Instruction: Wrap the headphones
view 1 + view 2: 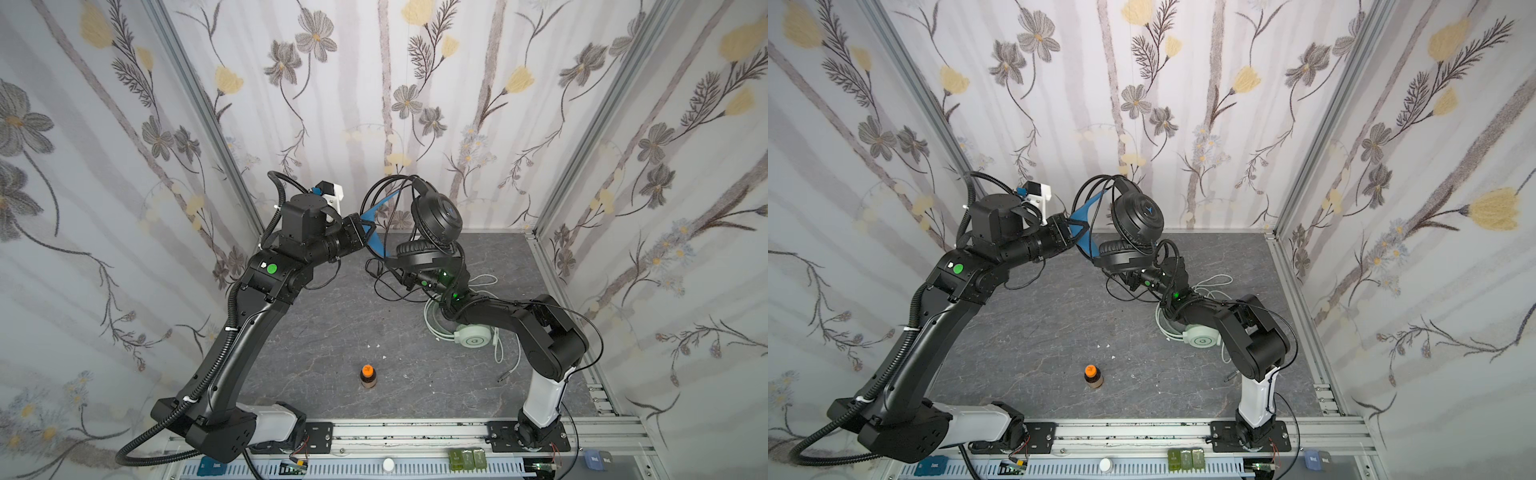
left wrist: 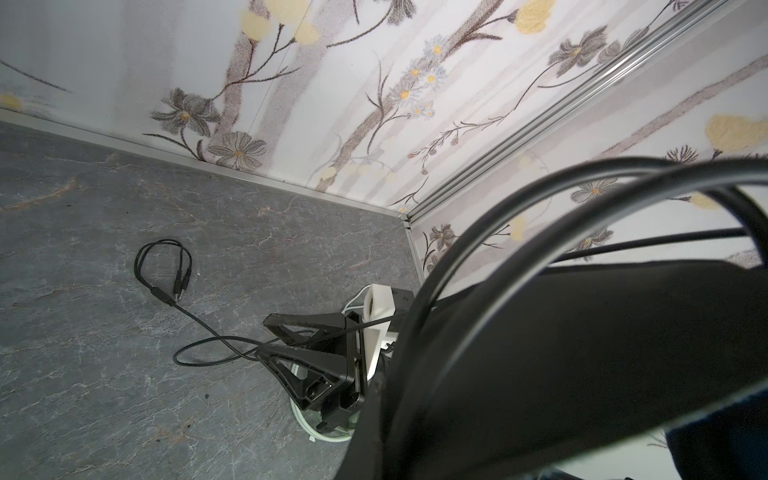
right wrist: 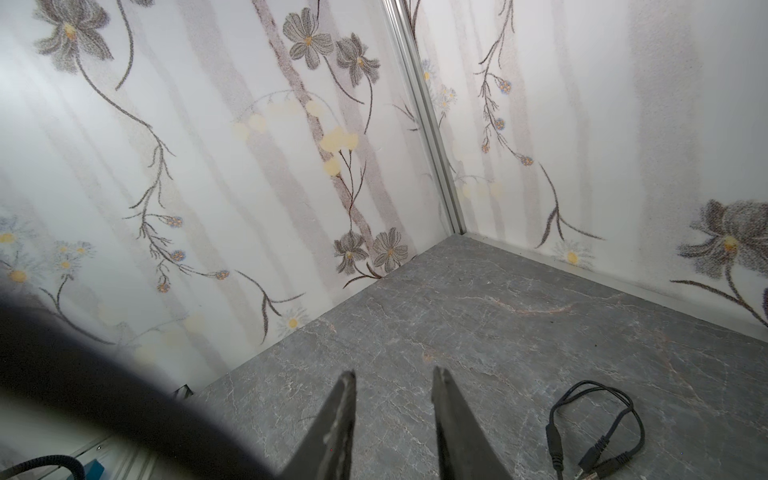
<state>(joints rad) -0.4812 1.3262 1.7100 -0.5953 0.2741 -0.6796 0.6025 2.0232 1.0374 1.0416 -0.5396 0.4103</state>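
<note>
Bright, even, diffuse light; we note only soft shadows on the table. At top-view edges the frame posts run straight. The black headphones blur close to the left wrist lens; right wrist's dark smear perhaps likewise.

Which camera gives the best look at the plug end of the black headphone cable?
The right wrist view: the plug end lies close and unobstructed on the table. The left wrist view shows it too, but smaller. In both top views it is lost among cable loops under the black headphones.
</note>
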